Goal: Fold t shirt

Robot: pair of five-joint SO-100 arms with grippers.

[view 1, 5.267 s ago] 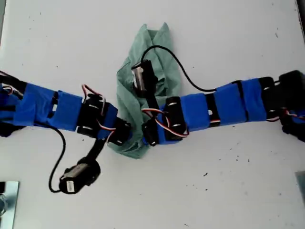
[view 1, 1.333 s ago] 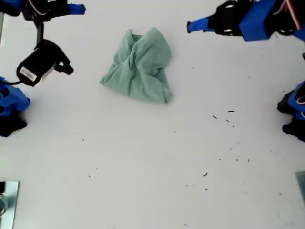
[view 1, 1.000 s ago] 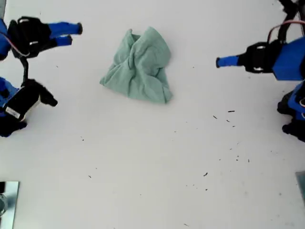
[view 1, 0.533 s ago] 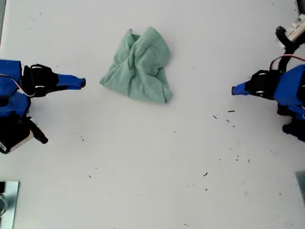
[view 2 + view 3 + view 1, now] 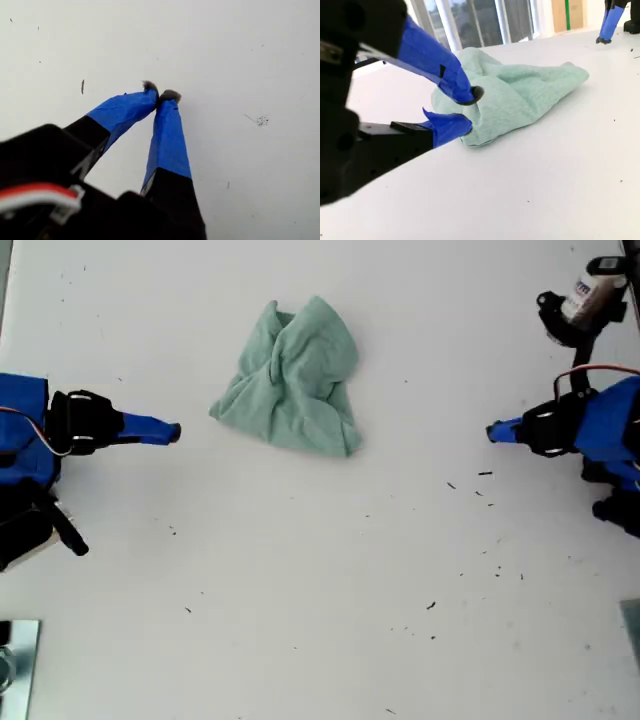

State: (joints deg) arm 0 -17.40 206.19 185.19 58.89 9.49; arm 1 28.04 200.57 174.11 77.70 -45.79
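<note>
Blue-taped, my first tool hangs pinched together over bare table. My second tool, slightly parted and empty, points at the t shirt, bunched mid-table toward the exterior view's top, apparently lining up for a grab.

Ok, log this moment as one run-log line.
t shirt: crumpled, unfolded | my first gripper: shut, empty, over table | my second gripper: nearly shut, facing shirt, apart

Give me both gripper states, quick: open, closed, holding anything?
My first gripper: closed, tips touching, holding nothing, over bare table.
My second gripper: nearly closed, holding nothing, pointed at the t-shirt lying crumpled on the table.
</note>
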